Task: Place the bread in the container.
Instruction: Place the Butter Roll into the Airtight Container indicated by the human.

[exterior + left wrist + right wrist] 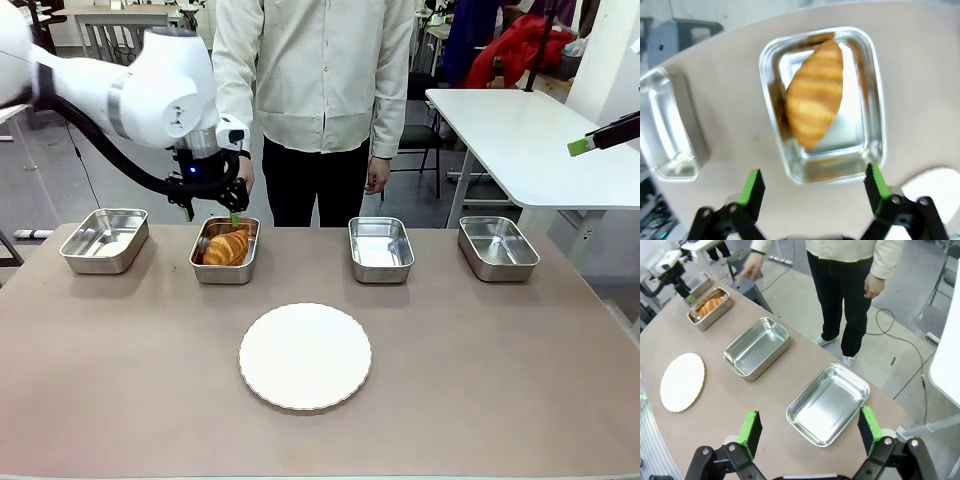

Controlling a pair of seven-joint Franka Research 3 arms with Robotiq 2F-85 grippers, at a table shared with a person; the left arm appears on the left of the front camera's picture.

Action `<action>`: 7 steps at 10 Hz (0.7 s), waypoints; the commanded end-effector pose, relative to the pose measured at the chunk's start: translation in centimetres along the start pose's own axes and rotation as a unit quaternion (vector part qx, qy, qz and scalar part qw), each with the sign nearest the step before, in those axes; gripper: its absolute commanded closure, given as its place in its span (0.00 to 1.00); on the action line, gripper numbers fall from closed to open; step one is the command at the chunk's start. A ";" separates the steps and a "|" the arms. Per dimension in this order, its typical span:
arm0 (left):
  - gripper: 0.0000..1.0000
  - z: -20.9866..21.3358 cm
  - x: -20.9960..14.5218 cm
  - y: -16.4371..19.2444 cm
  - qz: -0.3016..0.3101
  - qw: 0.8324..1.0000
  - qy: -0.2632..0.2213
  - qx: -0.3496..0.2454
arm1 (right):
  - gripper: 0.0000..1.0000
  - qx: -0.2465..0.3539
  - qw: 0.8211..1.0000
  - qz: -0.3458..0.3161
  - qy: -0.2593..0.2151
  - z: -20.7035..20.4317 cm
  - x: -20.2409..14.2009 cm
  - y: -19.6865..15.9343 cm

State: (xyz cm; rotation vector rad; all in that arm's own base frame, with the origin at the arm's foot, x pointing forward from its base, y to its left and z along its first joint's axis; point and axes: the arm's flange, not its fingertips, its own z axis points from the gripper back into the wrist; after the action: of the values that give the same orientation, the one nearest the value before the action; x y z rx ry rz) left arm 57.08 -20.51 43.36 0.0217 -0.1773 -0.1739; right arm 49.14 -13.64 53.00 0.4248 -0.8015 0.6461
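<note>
Front: I see the left gripper [212,205] above the container [225,251], 2nd of 4 steel pans; the bread [227,246] lies inside.
Left wrist: jaws spread wide, empty. Croissant ridged and flaky; I judge it light, crushable, best held across its middle.
Right wrist: right gripper [810,430] wide, empty, over the end pan [828,404], shiny with rounded corners.

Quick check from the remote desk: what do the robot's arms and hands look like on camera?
The left arm is glossy white with rounded joints and a black cable looping beneath it. Its left hand is black with bright green pads on two fingers. The right hand matches: black linkages, green pads.
</note>
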 end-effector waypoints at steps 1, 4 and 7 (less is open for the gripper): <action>0.00 4.3 -7.8 2.0 0.004 0.999 -0.033 -0.010 | 0.00 0.002 1.000 0.001 -0.004 0.1 0.1 0.1; 0.00 7.1 -17.0 3.1 0.014 0.999 -0.047 0.004 | 0.00 0.002 1.000 0.001 -0.004 0.1 0.1 0.1; 0.00 7.7 -22.3 4.0 0.030 0.995 -0.098 -0.020 | 0.00 0.002 1.000 0.001 -0.004 0.1 0.1 0.1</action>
State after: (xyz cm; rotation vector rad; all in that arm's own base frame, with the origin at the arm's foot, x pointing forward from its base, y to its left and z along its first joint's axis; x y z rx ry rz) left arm 35.78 -13.26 47.79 -0.0001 -0.3214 -0.1067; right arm 49.13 -13.66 53.01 0.4244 -0.8017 0.6458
